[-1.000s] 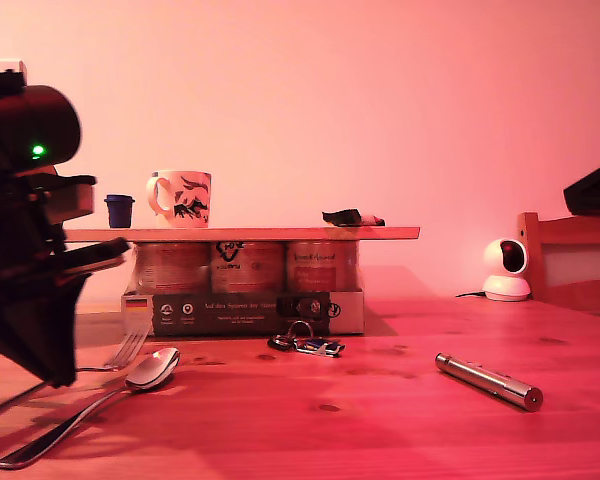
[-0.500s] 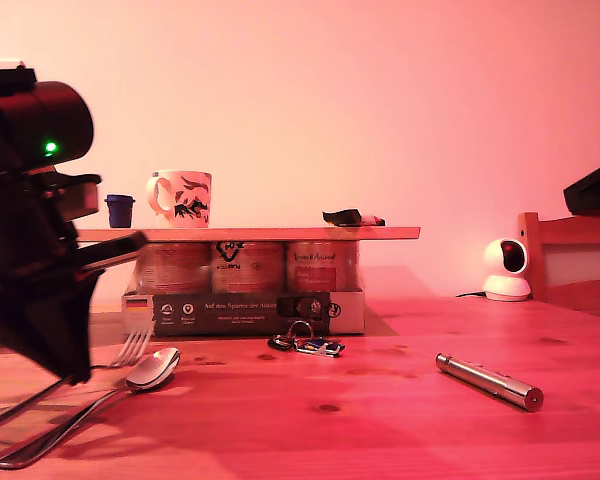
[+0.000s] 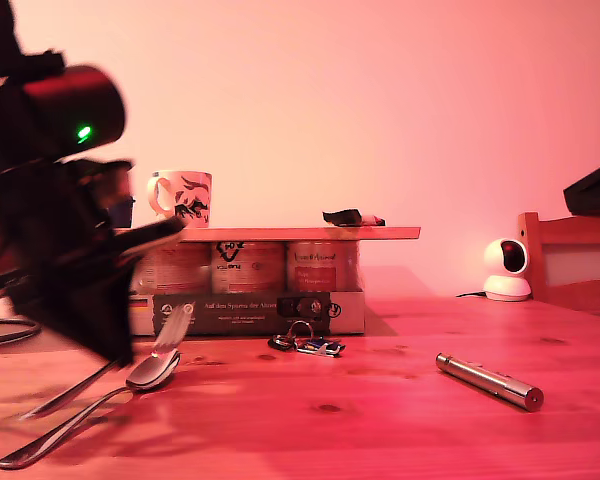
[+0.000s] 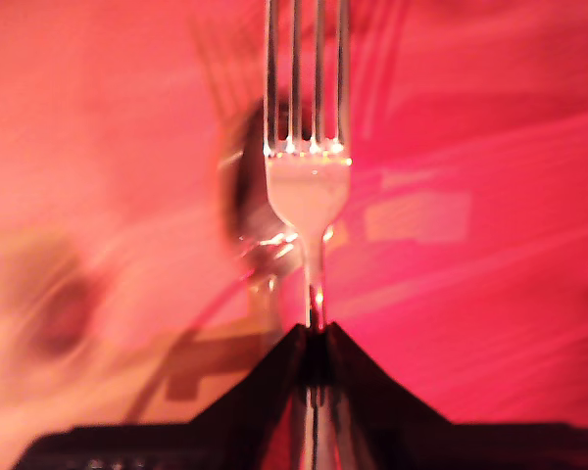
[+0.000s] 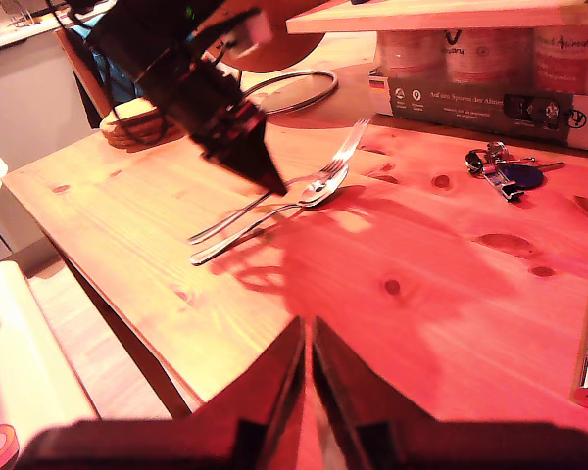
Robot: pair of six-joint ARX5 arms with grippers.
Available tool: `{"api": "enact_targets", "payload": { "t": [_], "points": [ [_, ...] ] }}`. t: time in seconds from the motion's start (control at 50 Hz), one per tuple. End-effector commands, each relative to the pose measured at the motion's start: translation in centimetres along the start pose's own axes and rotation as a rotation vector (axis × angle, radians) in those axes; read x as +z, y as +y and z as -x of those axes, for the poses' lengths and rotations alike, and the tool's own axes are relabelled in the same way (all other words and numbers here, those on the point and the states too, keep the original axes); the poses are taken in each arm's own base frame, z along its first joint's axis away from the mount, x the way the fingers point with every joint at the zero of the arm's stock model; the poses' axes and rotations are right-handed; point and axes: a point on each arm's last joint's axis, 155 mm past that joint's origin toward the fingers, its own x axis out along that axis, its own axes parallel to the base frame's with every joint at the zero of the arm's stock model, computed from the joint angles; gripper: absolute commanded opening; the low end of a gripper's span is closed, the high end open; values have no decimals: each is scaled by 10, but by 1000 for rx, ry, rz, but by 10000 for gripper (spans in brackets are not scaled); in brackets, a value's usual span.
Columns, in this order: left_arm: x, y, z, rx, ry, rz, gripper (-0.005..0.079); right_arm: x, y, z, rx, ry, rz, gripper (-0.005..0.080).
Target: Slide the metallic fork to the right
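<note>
The metallic fork (image 4: 308, 186) has its neck pinched between the jaws of my first gripper (image 4: 317, 345), four tines pointing away from the camera. In the exterior view the fork (image 3: 174, 329) is blurred, with its tines tilted up over the bowl of the silver spoon (image 3: 152, 371) at the exterior view's left. My first gripper (image 3: 117, 350) is the black wedge just beside it. From the second wrist view, the fork (image 5: 345, 149) is held in my first gripper and the spoon (image 5: 312, 195) lies on the table. My second gripper (image 5: 306, 343) is shut on nothing, hovering above bare wood.
Behind the cutlery a tray of cans (image 3: 245, 312) carries a wooden board (image 3: 280, 233) with a mug (image 3: 180, 198). Keys (image 3: 305, 343) lie in front of it, a metal cylinder (image 3: 488, 381) toward the exterior view's right. A white camera (image 3: 505, 268) stands at the back.
My first arm has swung toward the exterior view's right with the fork in its jaws. The tines have gone from beside the spoon's bowl to above it. The spoon stayed where it was.
</note>
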Motion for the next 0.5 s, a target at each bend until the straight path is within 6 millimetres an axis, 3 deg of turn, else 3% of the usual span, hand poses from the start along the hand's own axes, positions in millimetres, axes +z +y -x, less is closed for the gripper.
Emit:
{"api": "enact_targets", "payload": {
  "t": [0.0, 0.48],
  "points": [
    [1, -7, -4, -9, -1, 4, -19, 7, 3, 2, 10, -21, 5, -12],
    [1, -23, -7, 21, -43, -44, -19, 8, 4, 2, 14, -23, 6, -12]
  ]
}}
